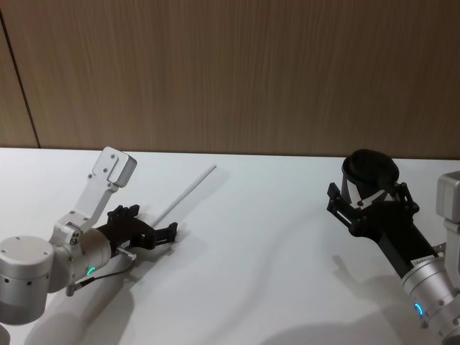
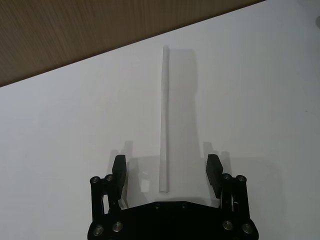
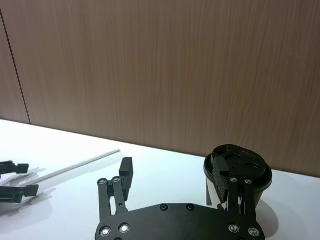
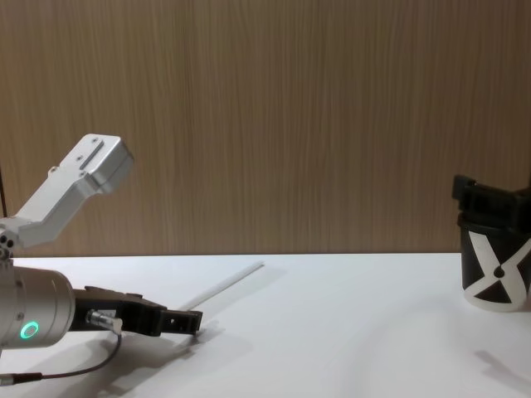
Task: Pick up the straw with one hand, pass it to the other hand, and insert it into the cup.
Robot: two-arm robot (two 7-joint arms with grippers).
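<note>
two arms reach over a white worktop (image 1: 259,287) in front of a wood-panelled wall (image 1: 251,72).

in the head view the left pincer (image 1: 152,220) sits at about 8 o'clock, low over the worktop. its silver wrist shows a green ring light (image 1: 90,271), and a thin dark cable (image 1: 108,272) hangs beneath it. the pincer is released: in the left wrist view its two black fingers (image 2: 119,172) stand wide apart on either side of the near end of the straw (image 2: 165,115), and neither finger touches it. the straw lies flat on the worktop. from between those fingers it runs away toward roughly 1 to 2 o'clock in the head view, and its far end stops short of the wall.

the right pincer (image 1: 369,194) comes in from about 4 o'clock in the head view and points up toward the cup (image 1: 370,167). the cup stands upright on the worktop at about 3 o'clock, well apart from the straw. this pincer is also released, with its fingers spread wide. in the right wrist view one finger crosses in front of the cup and the other stands well clear of it. i cannot tell whether the nearer finger touches the cup. in the chest view the cup shows a white x mark on its black side and a pale base.
</note>
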